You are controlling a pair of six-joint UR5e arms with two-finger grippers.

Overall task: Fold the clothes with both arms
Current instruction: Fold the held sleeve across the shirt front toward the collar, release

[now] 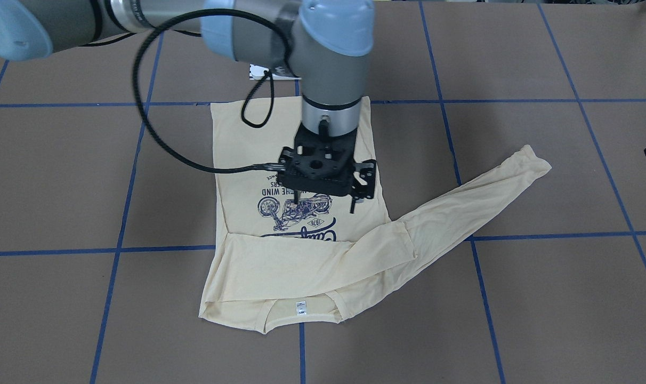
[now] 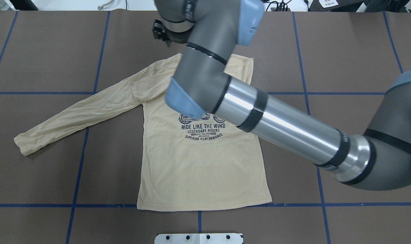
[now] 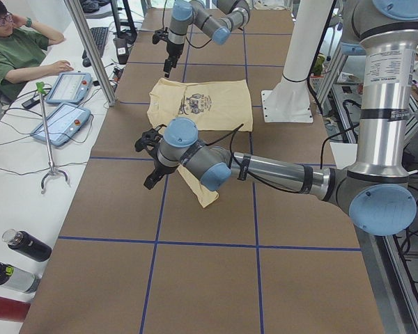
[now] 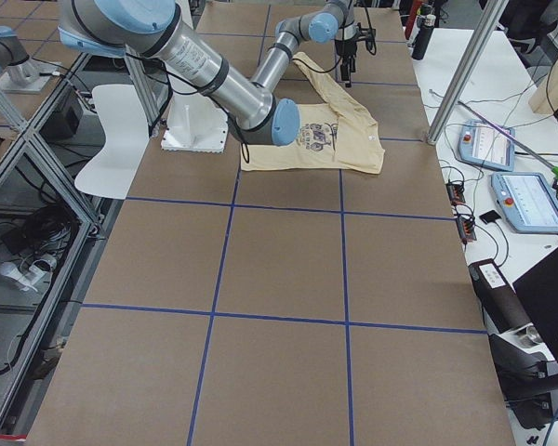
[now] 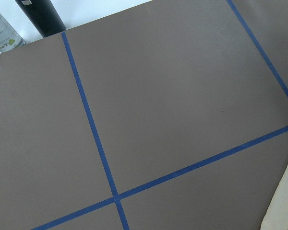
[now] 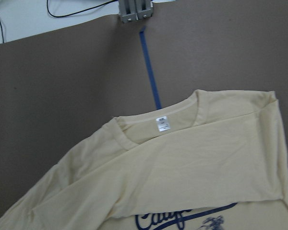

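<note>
"Lying where, your shirt (image 2: 198, 169)?"
"Flat, mid-surface (image 2: 39, 51), print (image 2: 202, 130) up. In your overhead view the neckline sits at 12 o'clock and the hem at 6. The free sleeve (image 2: 73, 115) runs out toward 8 o'clock. The folded sleeve (image 6: 197, 163) crosses the chest over the print's top."
"And the jaws?"
"Right arm (image 1: 328, 58): jaws hang in the air over the shirt, parted, holding nothing. Left arm (image 3: 265, 170): jaws spread and empty above bare surface near the free cuff, at 3 o'clock in your front view."

right arm (image 2: 280, 125) above shirt (image 2: 198, 169), open table (image 2: 344, 51) beyond
</note>
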